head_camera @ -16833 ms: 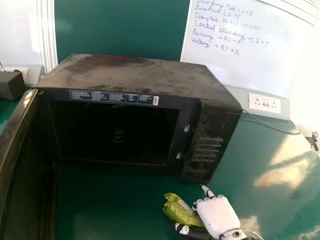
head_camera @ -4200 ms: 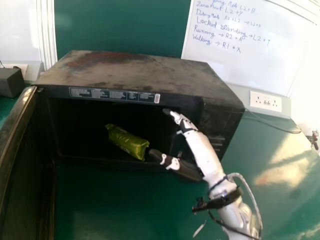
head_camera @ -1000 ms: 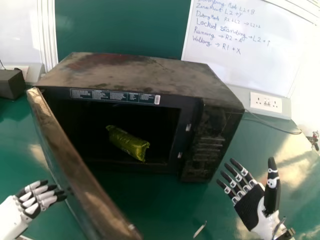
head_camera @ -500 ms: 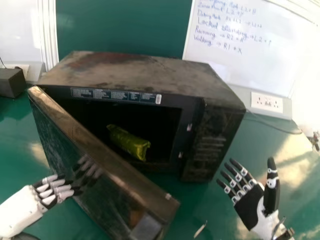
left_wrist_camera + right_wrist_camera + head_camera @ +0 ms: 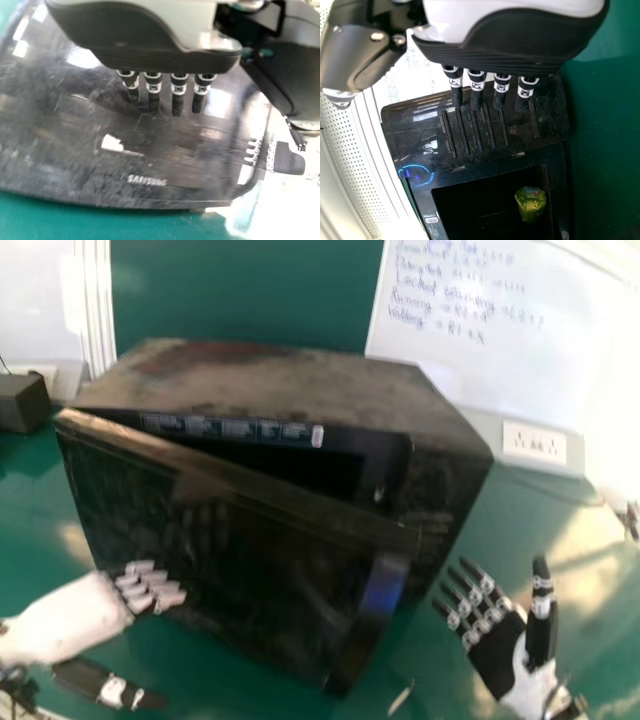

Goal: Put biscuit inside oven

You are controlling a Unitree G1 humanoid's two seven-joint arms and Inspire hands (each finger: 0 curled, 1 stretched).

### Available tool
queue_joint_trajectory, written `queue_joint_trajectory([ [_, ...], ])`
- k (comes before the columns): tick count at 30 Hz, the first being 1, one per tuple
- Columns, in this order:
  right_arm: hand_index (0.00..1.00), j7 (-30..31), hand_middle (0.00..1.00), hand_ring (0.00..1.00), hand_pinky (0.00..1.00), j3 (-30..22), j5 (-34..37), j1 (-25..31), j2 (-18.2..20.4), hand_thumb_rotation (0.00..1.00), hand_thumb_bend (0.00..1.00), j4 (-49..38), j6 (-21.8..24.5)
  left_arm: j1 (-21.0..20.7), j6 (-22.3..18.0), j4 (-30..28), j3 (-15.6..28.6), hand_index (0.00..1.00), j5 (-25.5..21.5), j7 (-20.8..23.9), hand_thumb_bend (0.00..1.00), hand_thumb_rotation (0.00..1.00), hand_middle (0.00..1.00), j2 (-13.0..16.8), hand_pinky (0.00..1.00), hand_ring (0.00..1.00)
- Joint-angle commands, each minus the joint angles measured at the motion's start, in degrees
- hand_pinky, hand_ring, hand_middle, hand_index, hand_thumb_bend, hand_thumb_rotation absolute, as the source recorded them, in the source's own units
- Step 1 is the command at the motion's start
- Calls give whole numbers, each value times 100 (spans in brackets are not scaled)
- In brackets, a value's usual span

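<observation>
The black oven (image 5: 290, 390) stands on the table with its door (image 5: 230, 550) swung most of the way across the front, a gap left at the top and right. My left hand (image 5: 100, 605) has its straight fingers against the door's outer face; in the left wrist view the left hand (image 5: 150, 55) lies over that glossy door (image 5: 75, 145). My right hand (image 5: 500, 645) is held open, right of the oven. In the right wrist view, the right hand (image 5: 510, 50) hangs before the control panel, and the green biscuit packet (image 5: 530, 204) lies inside the oven cavity.
A small pale stick (image 5: 401, 697) lies on the green table (image 5: 510, 530) near its front. Behind the oven are a whiteboard (image 5: 490, 360) and a wall socket (image 5: 535, 442). A dark box (image 5: 22, 403) sits at the far left.
The oven door has swung further toward the oven, hiding the packet from the head view. My left hand has moved right and up with it. My right hand, earlier at the cavity, has stayed right lately.
</observation>
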Motion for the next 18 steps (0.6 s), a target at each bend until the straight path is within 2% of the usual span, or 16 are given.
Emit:
queue_joint_trajectory([
  [1, 100, 24, 100, 100, 100, 0, 18, 46, 47, 100, 100, -4, -34, -301, 53, 105, -188, 100, 78, -39, 86, 100, 100, 150, 100, 100],
  [9, 100, -16, 100, 100, 100, 4, 59, 38, 64, 100, 100, -15, 3, -1044, 303, 241, -644, 99, -43, -222, 87, 100, 100, 416, 100, 100],
  [18, 100, -25, 100, 100, 100, 76, 46, 12, 123, 100, 100, -30, -10, -1700, 484, 508, -979, 100, -167, -236, 86, 100, 100, 362, 100, 100],
])
